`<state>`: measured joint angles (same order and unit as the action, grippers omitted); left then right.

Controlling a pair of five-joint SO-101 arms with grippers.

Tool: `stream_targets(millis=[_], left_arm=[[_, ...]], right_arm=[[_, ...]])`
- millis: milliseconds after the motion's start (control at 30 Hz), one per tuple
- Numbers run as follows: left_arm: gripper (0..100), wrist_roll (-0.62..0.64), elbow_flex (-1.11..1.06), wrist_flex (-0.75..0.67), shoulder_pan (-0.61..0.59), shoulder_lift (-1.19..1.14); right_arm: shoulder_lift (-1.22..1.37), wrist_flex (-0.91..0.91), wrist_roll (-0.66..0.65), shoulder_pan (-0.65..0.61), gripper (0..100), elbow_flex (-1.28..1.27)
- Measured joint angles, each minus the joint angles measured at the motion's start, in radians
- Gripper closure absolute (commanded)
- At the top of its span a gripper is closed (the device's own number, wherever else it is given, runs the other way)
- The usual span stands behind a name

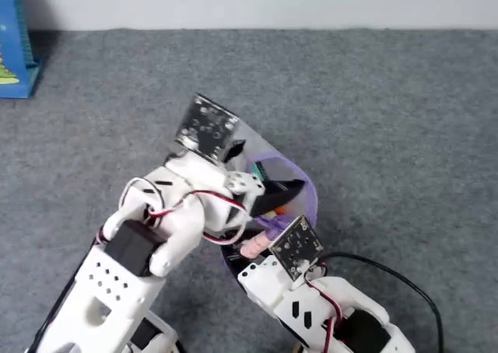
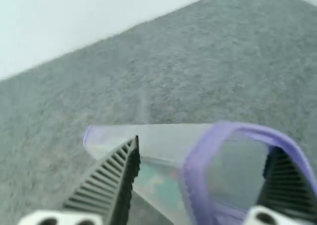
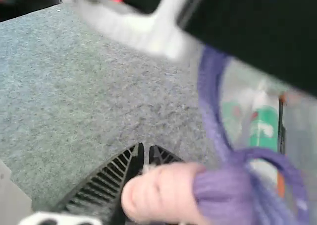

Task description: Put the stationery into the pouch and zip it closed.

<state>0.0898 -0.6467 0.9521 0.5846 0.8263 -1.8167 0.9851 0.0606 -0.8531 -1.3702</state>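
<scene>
**Colleague:** Which way is the pouch pointing?

**Me:** I'm seeing the pouch [image 1: 299, 183] held by my right gripper alone around the middle of the table [image 1: 389, 96], a little toward the near edge. Its length is running from the near edge toward the far edge, and it's bowing out to the right.

**Colleague:** How is it looking?

**Me:** It's clear plastic with purple trim, and green and orange things are showing through the wall.

**Colleague:** And the grippers?

**Me:** My left gripper [image 2: 204, 146] is open around the far end, with its jaws standing wide apart across the pouch. My right gripper [image 3: 144, 153] is pinching almost closed on the pink pull tab [image 3: 158, 193] at the near end.
</scene>
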Motion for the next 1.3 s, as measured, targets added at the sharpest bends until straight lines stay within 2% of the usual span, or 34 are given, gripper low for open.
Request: stream_targets(millis=[267,500,633,800,1000,1133,1300], left_arm=[[61,-0.006,0.012,-0.061,0.084,-0.002],[61,-0.005,0.058,-0.064,0.097,-0.002],[61,-0.005,0.074,-0.064,0.04,0.02],[61,-0.012,0.075,-0.049,-0.078,0.153],[61,-0.13,0.075,0.117,-0.193,0.241],[61,-0.218,0.069,0.215,-0.209,0.247],[61,-0.358,-0.048,0.242,-0.209,0.25]], right_arm=[[0.002,0.031,0.0,0.003,99.1,0.072],[0.015,0.044,0.0,0.006,99.1,0.104],[0.015,0.046,-0.014,0.002,99.1,0.121],[0.015,0.1,-0.058,0.037,99.1,0.14],[0.012,0.273,-0.127,0.117,99.1,0.293],[0.0,0.359,-0.15,0.143,99.1,0.396],[0.0,0.374,-0.152,0.152,99.1,0.439]])
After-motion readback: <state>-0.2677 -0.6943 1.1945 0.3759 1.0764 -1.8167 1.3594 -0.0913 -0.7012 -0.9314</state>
